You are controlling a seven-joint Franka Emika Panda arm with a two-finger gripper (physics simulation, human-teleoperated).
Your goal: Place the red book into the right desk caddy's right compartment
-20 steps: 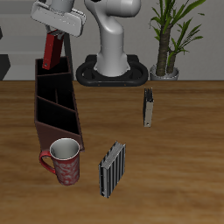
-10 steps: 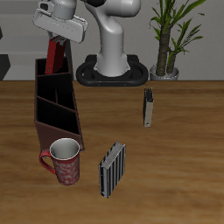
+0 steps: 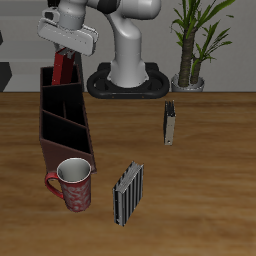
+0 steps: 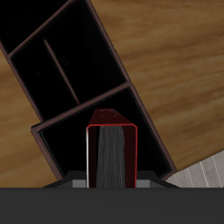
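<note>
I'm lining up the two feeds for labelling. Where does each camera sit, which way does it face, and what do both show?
Exterior view: sits in front of and above the table, facing the arm; shows the arm, the gripper holding the red book over the caddy, plus the mug.
Wrist view: rides on the gripper, looking down along the book into the caddy's compartments; only a dark strip of the gripper body shows.
Shared: book and caddy.
</note>
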